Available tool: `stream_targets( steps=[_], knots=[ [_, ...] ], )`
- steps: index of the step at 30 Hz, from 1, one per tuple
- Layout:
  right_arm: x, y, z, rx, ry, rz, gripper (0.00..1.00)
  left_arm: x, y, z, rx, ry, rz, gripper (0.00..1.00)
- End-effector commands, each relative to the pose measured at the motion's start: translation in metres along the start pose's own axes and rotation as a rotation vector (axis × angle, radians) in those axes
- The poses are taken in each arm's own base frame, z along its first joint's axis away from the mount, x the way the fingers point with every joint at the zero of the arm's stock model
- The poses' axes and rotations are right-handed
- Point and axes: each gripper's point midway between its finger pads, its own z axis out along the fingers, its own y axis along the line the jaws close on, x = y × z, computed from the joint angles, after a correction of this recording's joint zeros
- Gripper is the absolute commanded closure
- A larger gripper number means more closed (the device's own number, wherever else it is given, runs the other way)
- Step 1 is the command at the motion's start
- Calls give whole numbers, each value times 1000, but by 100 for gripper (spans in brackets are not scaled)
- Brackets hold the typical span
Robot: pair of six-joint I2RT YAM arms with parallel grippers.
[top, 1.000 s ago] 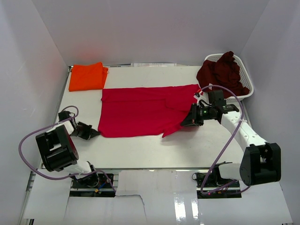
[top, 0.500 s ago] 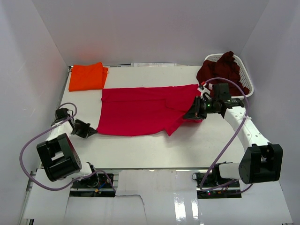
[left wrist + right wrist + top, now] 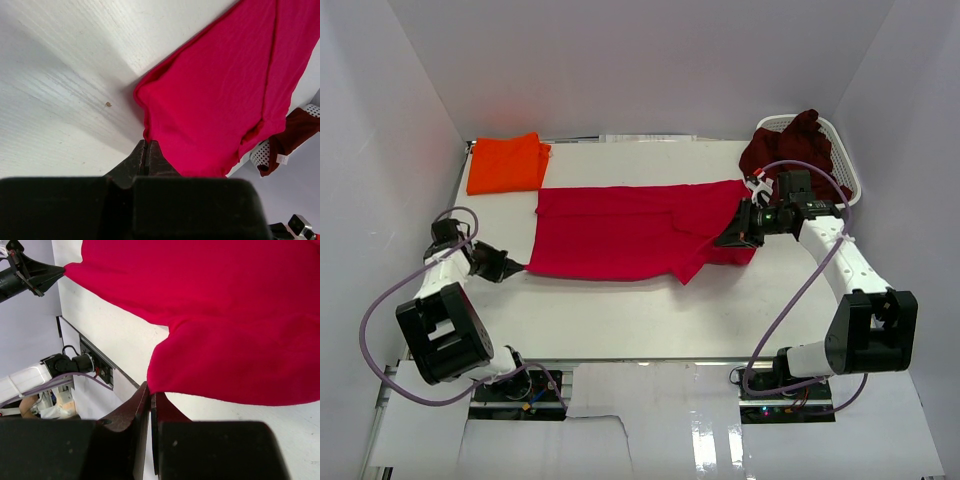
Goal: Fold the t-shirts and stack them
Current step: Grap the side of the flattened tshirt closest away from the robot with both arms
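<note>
top external, surroundings: orange t-shirt (image 3: 506,163) folded at upper left; maroon t-shirt (image 3: 790,150) heaped in white basket (image 3: 852,178), upper right.
red t-shirt (image 3: 620,235): spread across centre of table (image 3: 650,310), right part doubled over.
left gripper (image 3: 520,267): low, centre left, fingers pressed together on the shirt's lower-left corner.
right gripper (image 3: 728,238): arm reaching leftward, pinching the folded right edge.

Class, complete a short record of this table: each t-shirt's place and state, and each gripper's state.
red t-shirt: spread across mid-table, right part folded over
orange t-shirt: folded, far left corner
maroon t-shirt: heaped in white basket, far right
left gripper: shut on red t-shirt's near left corner
right gripper: shut on red t-shirt's right end
</note>
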Motion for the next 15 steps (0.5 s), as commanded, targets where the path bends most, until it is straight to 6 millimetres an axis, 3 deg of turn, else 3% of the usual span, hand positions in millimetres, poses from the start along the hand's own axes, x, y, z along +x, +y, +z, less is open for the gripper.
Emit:
stream_targets(
  steps=[1,15],
  knots=[
    [-15,3,-8,-3,-34,-28,92,-10,-16,-5,37,-22,5,100],
    [-39,-16,-18,48,-91,-16,92,-17,-43,5,50,-32,31,100]
  ],
)
